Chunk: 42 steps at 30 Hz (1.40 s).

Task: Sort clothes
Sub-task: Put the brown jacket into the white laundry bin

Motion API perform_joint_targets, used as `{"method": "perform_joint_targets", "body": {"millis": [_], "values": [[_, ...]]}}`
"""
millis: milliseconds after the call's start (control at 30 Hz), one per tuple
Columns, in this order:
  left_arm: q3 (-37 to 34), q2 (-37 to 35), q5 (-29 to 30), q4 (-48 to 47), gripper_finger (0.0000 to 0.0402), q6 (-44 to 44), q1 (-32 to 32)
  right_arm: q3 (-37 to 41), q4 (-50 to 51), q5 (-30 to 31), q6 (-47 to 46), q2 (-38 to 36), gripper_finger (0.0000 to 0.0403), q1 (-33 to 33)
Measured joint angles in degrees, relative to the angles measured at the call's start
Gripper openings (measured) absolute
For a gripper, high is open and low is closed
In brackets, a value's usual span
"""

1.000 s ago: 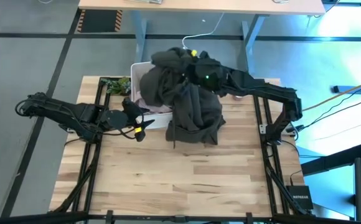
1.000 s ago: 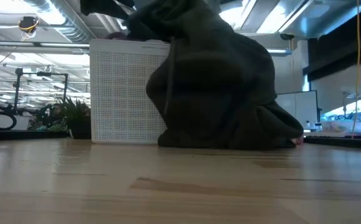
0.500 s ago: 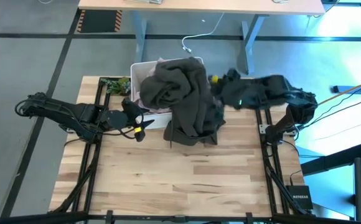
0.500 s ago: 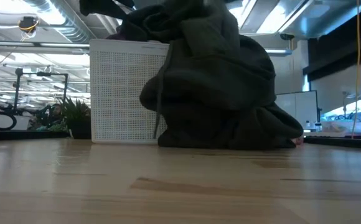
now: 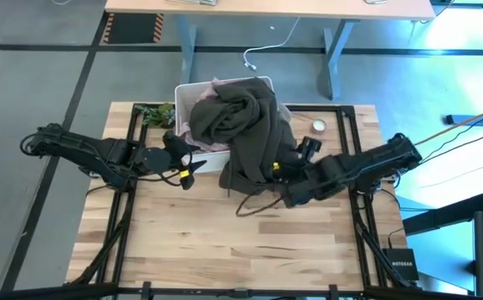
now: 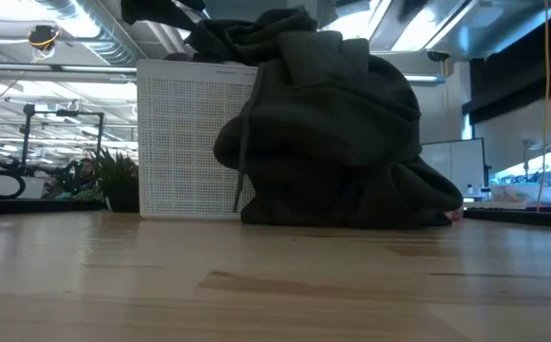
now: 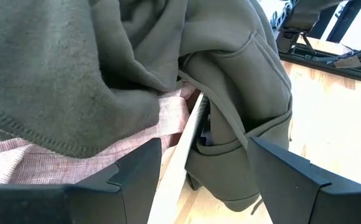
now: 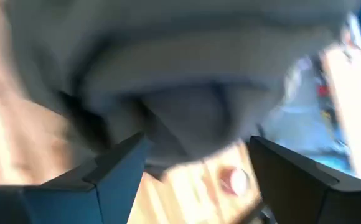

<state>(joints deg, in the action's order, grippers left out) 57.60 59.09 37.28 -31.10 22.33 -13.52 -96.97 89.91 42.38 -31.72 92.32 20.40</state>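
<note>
From above, the big dark olive-grey fleece garment [image 5: 250, 125] lies heaped over the near rim of the white perforated plastic bin [image 5: 193, 88], its bunched upper part inside the bin and its lower half spilling onto the pale wooden table [image 5: 225, 242]; a dusty pink cloth [image 5: 193, 133] peeks out beneath it; a thin drawcord [image 5: 254, 204] hangs at the garment's left edge. The right gripper [image 5: 280, 171], half a second ago up beside the bin, has dropped to the garment's lower right edge, jaws spread and holding nothing; the left gripper [image 5: 185, 163] waits beside the bin's left corner, jaws parted and empty.

From table height, the olive mound [image 6: 337, 133] now sags slightly lower against the bin [image 6: 190, 142].

Left wrist: olive folds [image 7: 106, 56] over pink weave [image 7: 75, 155] at the bin's rim [image 7: 183, 149].

Right wrist: blurred grey-green cloth [image 8: 187, 68] fills the upper middle of the frame.
</note>
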Motion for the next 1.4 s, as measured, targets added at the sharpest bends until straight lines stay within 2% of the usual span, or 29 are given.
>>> {"method": "perform_joint_targets", "body": {"millis": [167, 233, 400, 533, 600, 700, 767, 867, 1033, 1200, 1300, 1400], "values": [[0.00, 0.00, 0.00, 0.01, 0.0233, -0.06, 0.00, 13.80, -2.46, -2.19, -1.20, -8.92, 0.0298, -7.41], [0.00, 0.00, 0.00, 0.11, 0.0233, -0.60, 0.00, 18.89, -8.20, -4.42, 1.39, -13.49, 0.0298, -10.46], [0.00, 0.00, 0.00, 0.25, 0.0233, -1.31, 0.00, 31.46, -29.29, -15.95, 10.54, -22.44, 0.0298, -15.11], [0.00, 0.00, 0.00, 0.23, 0.0233, -1.75, 0.00, 40.92, -44.39, -23.16, 15.48, -23.77, 0.0298, -16.08], [0.00, 0.00, 0.00, 0.25, 0.0233, -1.73, 0.00, 44.72, -51.73, -29.17, 17.30, -22.99, 0.0298, -15.98], [0.00, 0.00, 0.00, 0.23, 0.0233, -1.73, 0.00, 48.93, -61.27, -39.07, 17.90, -21.35, 0.0298, -15.67], [0.00, 0.00, 0.00, 0.24, 0.0233, -1.73, 0.00, 50.52, -66.15, -41.58, 17.00, -20.19, 0.0298, -15.05], [0.00, 0.00, 0.00, 0.23, 0.0233, -1.73, 0.00, 50.82, -68.51, -41.44, 17.18, -18.15, 0.0298, -13.90], [0.00, 0.00, 0.00, 0.43, 0.0233, -1.73, 0.00, 50.82, -73.76, -35.77, 18.69, -14.05, 0.0298, -13.13], [0.00, 0.00, 0.00, 0.51, 0.0233, -1.73, 0.00, 50.79, -79.28, -34.03, 18.74, -9.52, 0.0291, -13.28], [0.00, 0.00, 0.00, 0.51, 0.0233, -1.73, 0.00, 50.79, -80.65, -29.98, 18.76, -8.43, 0.0248, -13.28], [0.00, 0.00, 0.00, 0.51, 0.0233, -1.73, 0.00, 50.74, -81.15, -26.88, 18.76, -8.69, 0.0165, -13.24]]}}
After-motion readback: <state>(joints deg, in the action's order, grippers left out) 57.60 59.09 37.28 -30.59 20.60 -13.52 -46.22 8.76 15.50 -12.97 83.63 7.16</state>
